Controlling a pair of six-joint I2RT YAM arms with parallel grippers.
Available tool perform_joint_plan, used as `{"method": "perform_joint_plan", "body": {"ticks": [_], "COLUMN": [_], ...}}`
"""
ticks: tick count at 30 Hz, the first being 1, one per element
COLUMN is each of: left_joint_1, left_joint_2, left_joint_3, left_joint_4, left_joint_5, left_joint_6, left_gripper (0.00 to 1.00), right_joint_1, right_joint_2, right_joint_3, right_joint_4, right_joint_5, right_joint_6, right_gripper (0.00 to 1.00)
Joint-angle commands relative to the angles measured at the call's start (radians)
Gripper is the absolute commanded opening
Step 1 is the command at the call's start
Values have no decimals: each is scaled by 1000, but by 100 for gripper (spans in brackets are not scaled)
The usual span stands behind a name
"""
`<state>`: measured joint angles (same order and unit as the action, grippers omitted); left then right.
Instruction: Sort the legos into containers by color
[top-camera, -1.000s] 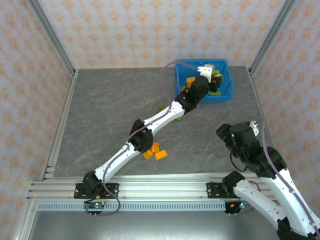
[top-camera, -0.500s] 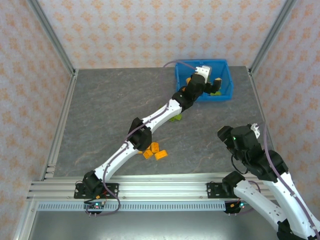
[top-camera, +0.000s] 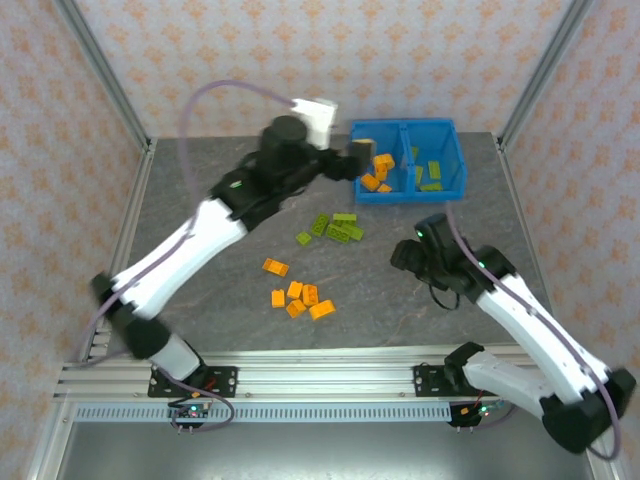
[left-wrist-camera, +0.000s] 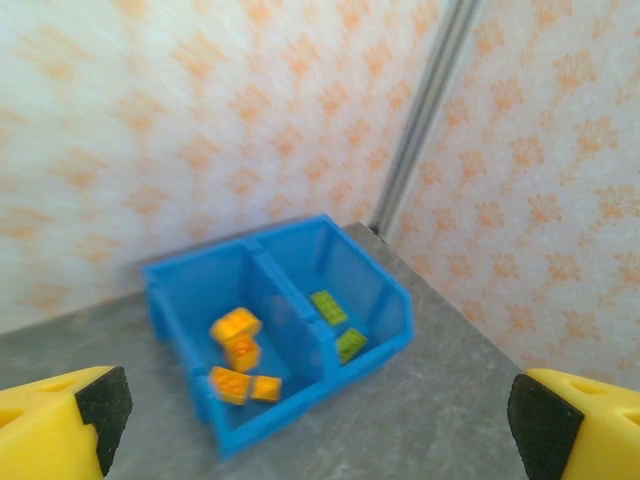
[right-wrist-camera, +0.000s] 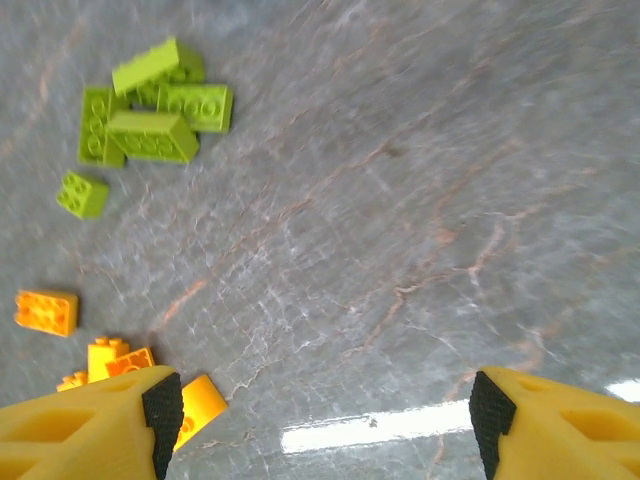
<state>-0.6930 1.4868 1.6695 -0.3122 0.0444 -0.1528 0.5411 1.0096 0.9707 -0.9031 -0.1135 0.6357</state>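
Observation:
The blue bin (top-camera: 456, 183) stands at the table's back right, and in the left wrist view the bin (left-wrist-camera: 372, 352) lies ahead of the fingers. Its left compartment holds several orange legos (top-camera: 375, 173) (left-wrist-camera: 240, 355); its right one holds green legos (top-camera: 431, 171) (left-wrist-camera: 336, 322). My left gripper (top-camera: 351, 160) (left-wrist-camera: 315, 430) hovers open and empty just left of the bin. Green legos (top-camera: 336, 228) (right-wrist-camera: 150, 110) and orange legos (top-camera: 297, 296) (right-wrist-camera: 120, 358) lie loose mid-table. My right gripper (top-camera: 403, 256) (right-wrist-camera: 320, 420) is open and empty, well above bare table right of them.
Aluminium frame posts (top-camera: 105, 90) and patterned walls close in the table (top-camera: 200, 200) on three sides. A mounting rail (top-camera: 320, 380) runs along the near edge. One small green lego (top-camera: 303, 238) (right-wrist-camera: 82, 193) sits apart from its pile.
My left gripper opened, then lifted out of the bin and swung back to its left. The right arm reached forward from the near right toward mid-table.

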Motion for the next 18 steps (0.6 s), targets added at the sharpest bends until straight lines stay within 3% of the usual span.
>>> {"method": "perform_joint_plan", "body": {"ticks": [1, 6, 9, 13, 15, 18], "left_joint_1": [33, 34, 33, 33, 33, 31], "left_joint_2": [-169, -526, -714, -875, -914, -959], "left_joint_3": [-218, -450, -562, -668, -699, -747], "left_joint_4": [-133, -355, -470, -590, -651, -704], "left_joint_5": [4, 69, 150, 135, 135, 226], "left_joint_6": [144, 393, 552, 684, 719, 776], "left_gripper": [100, 100, 100, 100, 100, 100], "right_joint_1": [21, 92, 152, 194, 205, 213], "right_joint_2": [154, 501, 697, 940, 1051, 1168], "right_joint_3": [86, 325, 492, 699, 803, 906], "right_joint_4": [123, 109, 102, 70, 14, 0], "right_joint_5": [-106, -112, -97, -69, -12, -27], "right_joint_6": [-161, -285, -280, -149, -26, 77], "right_gripper": [77, 76, 74, 72, 76, 80]}}
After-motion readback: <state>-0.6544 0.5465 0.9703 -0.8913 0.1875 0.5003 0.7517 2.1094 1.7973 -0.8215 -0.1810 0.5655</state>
